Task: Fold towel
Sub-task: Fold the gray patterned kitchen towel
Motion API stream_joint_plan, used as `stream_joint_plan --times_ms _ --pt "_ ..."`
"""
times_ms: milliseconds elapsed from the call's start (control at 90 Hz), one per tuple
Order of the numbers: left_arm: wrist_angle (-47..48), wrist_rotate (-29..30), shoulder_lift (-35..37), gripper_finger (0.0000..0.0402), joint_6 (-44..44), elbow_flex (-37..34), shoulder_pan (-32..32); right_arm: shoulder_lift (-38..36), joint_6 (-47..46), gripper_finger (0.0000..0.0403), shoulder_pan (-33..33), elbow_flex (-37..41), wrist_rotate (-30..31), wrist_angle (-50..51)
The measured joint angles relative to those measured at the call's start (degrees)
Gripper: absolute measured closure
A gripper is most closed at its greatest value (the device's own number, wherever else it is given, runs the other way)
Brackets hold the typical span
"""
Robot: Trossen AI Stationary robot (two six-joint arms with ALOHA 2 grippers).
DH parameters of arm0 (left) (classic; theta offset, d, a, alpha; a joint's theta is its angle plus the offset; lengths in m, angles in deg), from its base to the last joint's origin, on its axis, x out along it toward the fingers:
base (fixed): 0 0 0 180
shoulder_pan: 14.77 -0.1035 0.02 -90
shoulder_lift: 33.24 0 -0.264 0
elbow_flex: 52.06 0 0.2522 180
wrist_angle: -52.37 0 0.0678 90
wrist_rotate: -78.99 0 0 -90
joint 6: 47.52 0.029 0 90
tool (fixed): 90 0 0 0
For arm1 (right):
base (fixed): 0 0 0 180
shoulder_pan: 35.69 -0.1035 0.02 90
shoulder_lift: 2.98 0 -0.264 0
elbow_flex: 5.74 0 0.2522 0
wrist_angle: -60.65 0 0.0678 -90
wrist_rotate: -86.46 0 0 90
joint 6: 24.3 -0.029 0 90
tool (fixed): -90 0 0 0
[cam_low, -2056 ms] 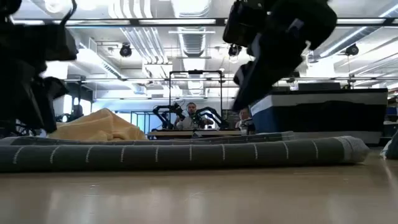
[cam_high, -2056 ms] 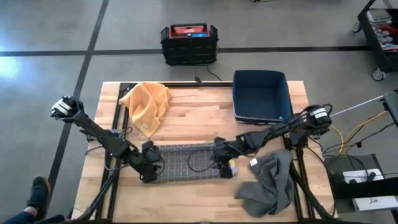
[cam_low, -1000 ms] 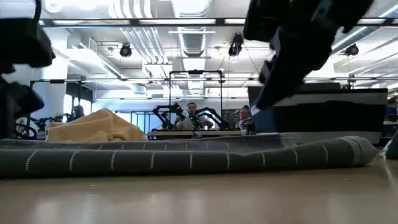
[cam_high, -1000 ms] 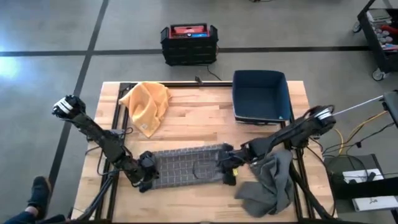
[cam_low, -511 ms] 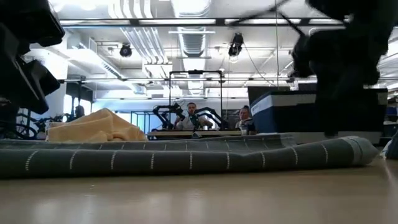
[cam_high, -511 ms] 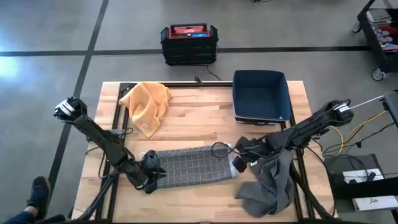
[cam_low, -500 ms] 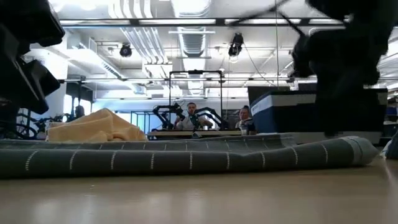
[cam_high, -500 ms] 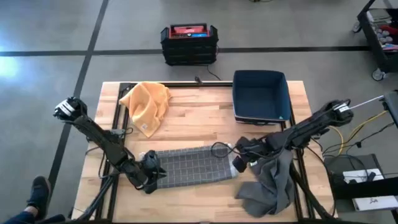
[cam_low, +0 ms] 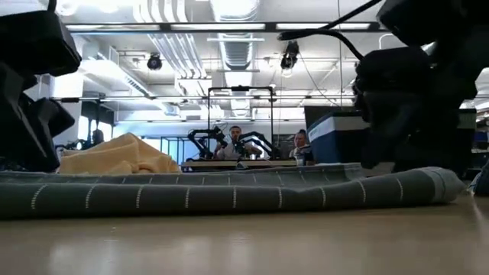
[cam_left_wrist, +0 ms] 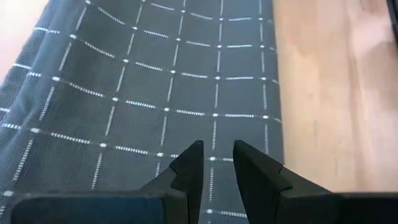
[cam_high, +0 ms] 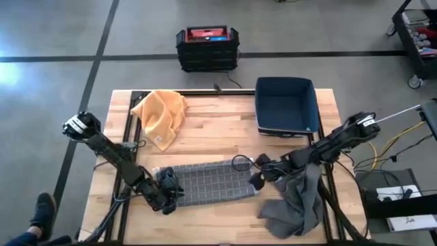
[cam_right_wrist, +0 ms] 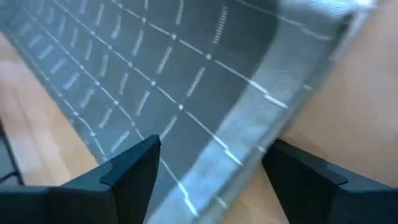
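Grey checked cloth towel (cam_high: 208,183) now lies folded; your left hand (cam_high: 168,193) has nearly closed, right hand (cam_high: 257,179) spread apart.

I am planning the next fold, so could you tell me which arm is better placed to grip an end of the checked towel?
Probably the right: its tool is open, straddling the checked towel edge. The left tool looks nearly shut.

Grey concrete floor (cam_high: 54,41), black-and-red case (cam_high: 207,48), bright ceiling lights (cam_low: 229,27) beyond.
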Motion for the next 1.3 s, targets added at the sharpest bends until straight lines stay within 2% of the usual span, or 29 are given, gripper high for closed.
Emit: stream_joint_plan --times_ms 256,422,533,678,722,978,1233,1300 --pt "-0.1 0.0 -0.4 0.0328 2.9 0.0 0.0 6.5 -1.3 0.0172 0.0 0.0 0.4 -14.3" --pt "-0.3 0.4 -0.4 0.0328 6.2 0.0 -0.3 7.6 -0.5 0.0210 -0.2 -0.4 2.8 -15.4" --pt "-0.4 0.5 -0.4 0.0328 7.6 0.0 -0.8 7.8 -0.3 0.0261 -0.3 -1.2 4.8 -14.3" --pt "-1.6 0.5 -0.4 0.0328 9.1 0.0 -2.0 7.7 1.6 0.0366 -0.6 -2.0 5.4 -13.9" --pt "-2.1 0.5 -0.6 0.0328 9.5 0.0 -2.5 7.0 2.1 0.0387 -0.7 -2.1 5.4 -13.0" --pt "-3.8 0.2 -4.7 0.0328 12.6 1.6 -4.6 -2.7 1.8 0.0399 -1.0 -2.3 6.0 4.6" --pt "-3.1 0.0 -4.7 0.0328 14.9 4.8 -4.5 -16.3 1.0 0.0401 -1.9 -7.4 5.8 33.7" --pt "-2.9 0.0 -4.7 0.0328 14.9 4.8 -4.6 -18.7 1.1 0.0402 -1.9 -9.7 6.8 37.4"
